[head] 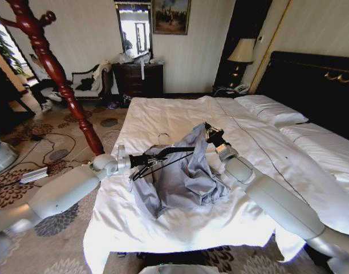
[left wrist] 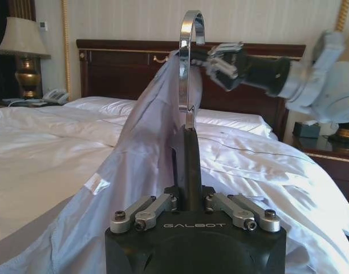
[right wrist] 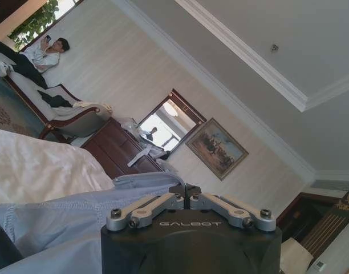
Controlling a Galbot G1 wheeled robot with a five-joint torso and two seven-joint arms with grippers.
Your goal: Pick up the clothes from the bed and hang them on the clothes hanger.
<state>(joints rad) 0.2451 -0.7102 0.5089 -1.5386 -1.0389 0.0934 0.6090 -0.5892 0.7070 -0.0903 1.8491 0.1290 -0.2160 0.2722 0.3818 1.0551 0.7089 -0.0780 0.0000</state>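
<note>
The light blue-grey clothes hang in a bunch over the white bed, lower folds resting on the duvet. My right gripper is shut on the cloth's top edge and holds it up; that pinch shows in the right wrist view with the shirt below it. My left gripper is shut on the black clothes hanger, which reaches into the shirt. In the left wrist view the left gripper clamps the hanger edge-on. Its silver hook rises beside the shirt and the right gripper.
A red-brown wooden coat stand rises left of the bed over patterned carpet with cables. A dark dresser and an armchair stand by the far wall. Pillows, a black headboard and a lamp lie right.
</note>
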